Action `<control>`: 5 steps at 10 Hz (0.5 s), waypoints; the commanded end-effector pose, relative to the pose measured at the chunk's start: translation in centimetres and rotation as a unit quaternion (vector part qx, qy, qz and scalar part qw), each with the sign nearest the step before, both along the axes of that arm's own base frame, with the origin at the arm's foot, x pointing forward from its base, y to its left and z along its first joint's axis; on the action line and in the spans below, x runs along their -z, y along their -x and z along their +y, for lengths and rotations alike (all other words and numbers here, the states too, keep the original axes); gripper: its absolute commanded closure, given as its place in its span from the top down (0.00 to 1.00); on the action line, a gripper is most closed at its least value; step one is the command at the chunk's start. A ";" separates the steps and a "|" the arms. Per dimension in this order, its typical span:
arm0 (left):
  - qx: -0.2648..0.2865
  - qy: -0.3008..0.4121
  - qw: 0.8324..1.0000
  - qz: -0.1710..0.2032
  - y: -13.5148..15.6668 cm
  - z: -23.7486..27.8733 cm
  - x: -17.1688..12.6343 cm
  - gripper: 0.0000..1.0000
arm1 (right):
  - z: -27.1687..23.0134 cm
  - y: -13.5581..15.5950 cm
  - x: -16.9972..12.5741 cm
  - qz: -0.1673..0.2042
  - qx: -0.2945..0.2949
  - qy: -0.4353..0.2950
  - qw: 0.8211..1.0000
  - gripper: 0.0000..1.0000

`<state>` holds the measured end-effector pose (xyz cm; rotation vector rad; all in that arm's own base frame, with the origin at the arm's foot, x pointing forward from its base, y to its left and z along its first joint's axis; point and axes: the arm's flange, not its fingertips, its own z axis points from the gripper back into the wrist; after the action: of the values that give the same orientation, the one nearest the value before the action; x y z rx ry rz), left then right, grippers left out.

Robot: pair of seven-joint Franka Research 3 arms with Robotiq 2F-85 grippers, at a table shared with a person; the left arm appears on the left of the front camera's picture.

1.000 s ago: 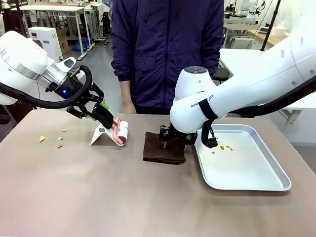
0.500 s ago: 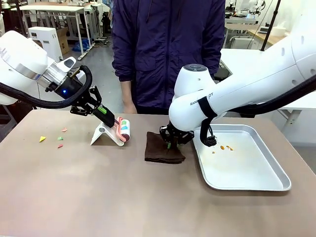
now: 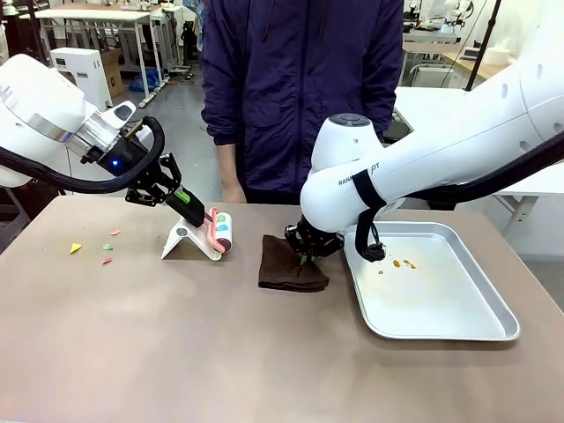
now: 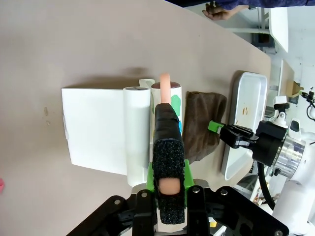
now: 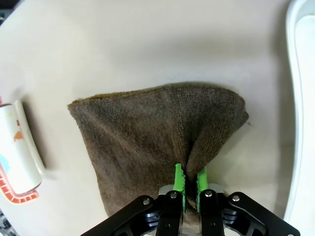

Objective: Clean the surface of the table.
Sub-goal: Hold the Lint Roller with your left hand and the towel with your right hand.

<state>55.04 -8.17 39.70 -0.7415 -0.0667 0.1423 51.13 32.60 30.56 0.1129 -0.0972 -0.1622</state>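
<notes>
we see the wide brownish-taupe table (image 3: pixel 176 352) running bare across the foreground, from the robot's side to the far edge. beyond that open stretch, on the right, a silver tray (image 3: pixel 493 333) lies flat on the tabletop, with a few orange crumbs (image 3: pixel 404 263) in its far part. just left of the tray, near the table's middle, the right gripper (image 3: pixel 305 256) points down. its green pads are pinched together on a fold of a brown cloth (image 3: pixel 286 275). the pinched edge is bunched and raised, while the rest of the cloth lies on the tabletop. to the left of the cloth, a lint roller (image 3: pixel 218 233) has its head against a small white stand (image 3: pixel 181 240). the left gripper (image 3: pixel 192 210) slants in from the upper left, clamped tight on the roller's pink handle where a black padded sleeve covers it. farther left, small scraps (image 3: pixel 107 247) of coloured paper lie scattered on the table, well apart from the roller. at the far edge stands a person (image 3: pixel 300 97) in a dark blue jacket, one hand (image 3: pixel 231 190) hanging just above the table's rim.
</notes>
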 end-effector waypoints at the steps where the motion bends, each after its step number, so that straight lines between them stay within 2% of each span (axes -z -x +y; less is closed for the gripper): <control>1: 0.002 -0.002 1.000 -0.012 0.0 -0.3 -0.5 0.00 | 0.0 0.2 1.3 0.016 0.005 -0.010 1.000 0.00; 3: 0.004 0.018 0.999 -0.037 0.4 -0.1 -0.9 0.00 | -0.9 0.4 0.4 0.016 0.000 -0.062 0.998 0.00; 5: 0.009 0.078 0.994 -0.081 1.4 1.4 -2.0 0.00 | -3.8 0.8 -2.0 0.036 -0.023 -0.217 0.975 0.00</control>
<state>55.00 -7.75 41.63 -0.8223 -0.1560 0.1081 51.42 31.85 31.48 0.3503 -0.0440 -0.1703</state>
